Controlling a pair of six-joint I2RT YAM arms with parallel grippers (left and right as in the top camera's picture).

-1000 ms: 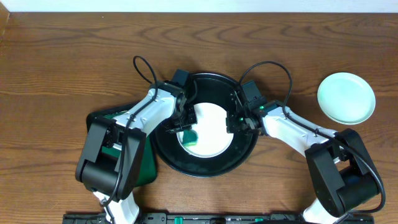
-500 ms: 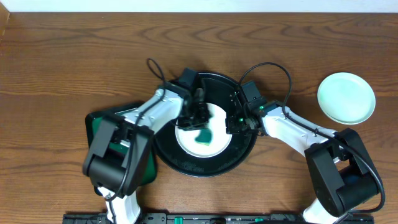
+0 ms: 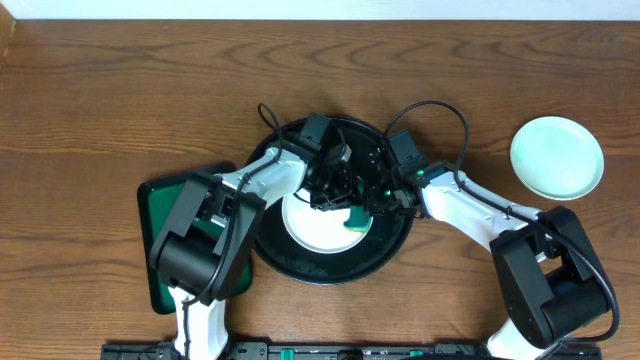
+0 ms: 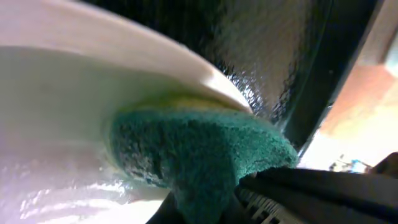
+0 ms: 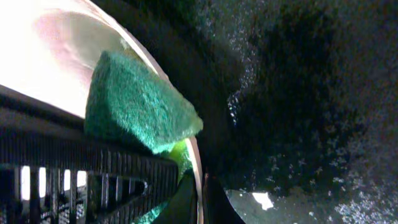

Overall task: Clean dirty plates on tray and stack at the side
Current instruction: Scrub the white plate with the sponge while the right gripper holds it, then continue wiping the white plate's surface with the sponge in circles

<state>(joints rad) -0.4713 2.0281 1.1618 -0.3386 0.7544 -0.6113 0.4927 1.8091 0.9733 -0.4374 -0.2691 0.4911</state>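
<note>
Round plate (image 3: pixel 312 228) face up in tray (image 3: pixel 300 268); sponge (image 3: pixel 357 219) at rim.

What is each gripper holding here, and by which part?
The left gripper pinches a teal-green scouring sponge by one end, pressed on the round white plate; the right gripper pinches that plate's rim.

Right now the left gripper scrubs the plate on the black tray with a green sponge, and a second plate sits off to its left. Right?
No: the overhead view shows the second plate right of the black tray.
</note>
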